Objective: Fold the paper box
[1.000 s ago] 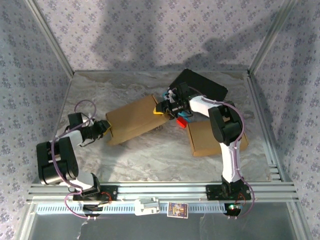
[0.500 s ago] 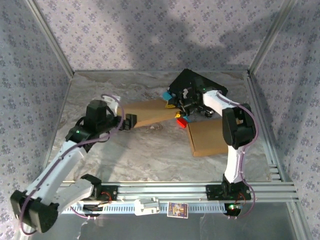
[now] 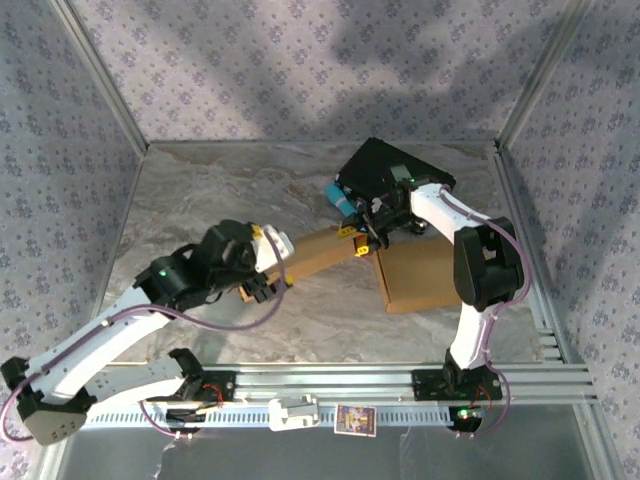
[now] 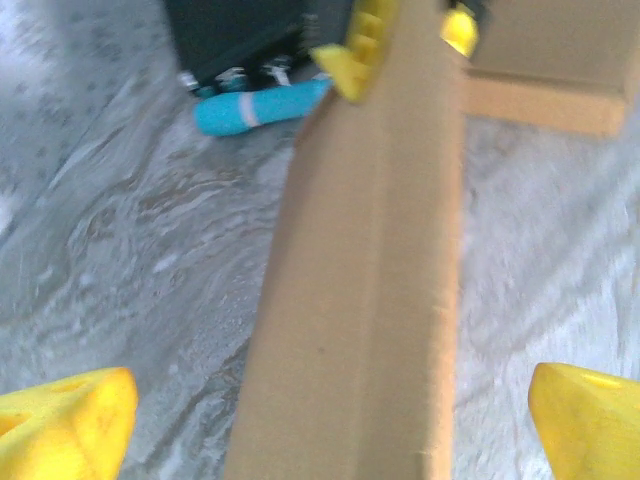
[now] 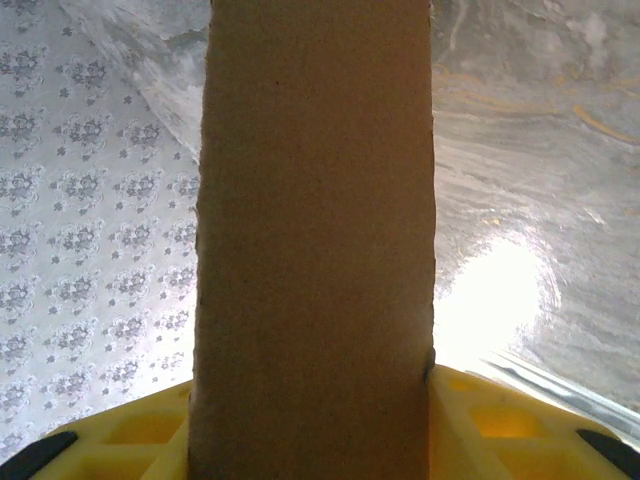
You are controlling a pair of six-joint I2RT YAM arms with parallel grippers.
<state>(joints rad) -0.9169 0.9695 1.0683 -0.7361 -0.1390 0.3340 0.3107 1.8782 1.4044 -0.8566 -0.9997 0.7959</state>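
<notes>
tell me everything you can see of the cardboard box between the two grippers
The paper box is plain brown cardboard, flattened into a long strip, turned on edge, slanting across the marble table. The right gripper clamps its far end; the left gripper straddles its near end, jaws wide, not touching.

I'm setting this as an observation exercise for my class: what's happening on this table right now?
Two robot arms are working on the paper box, a brown cardboard piece. The right gripper is clamped on its far end. The left gripper is wide open, its yellow fingers either side of the near end, not touching. A second cardboard piece lies flat on the table.
</notes>
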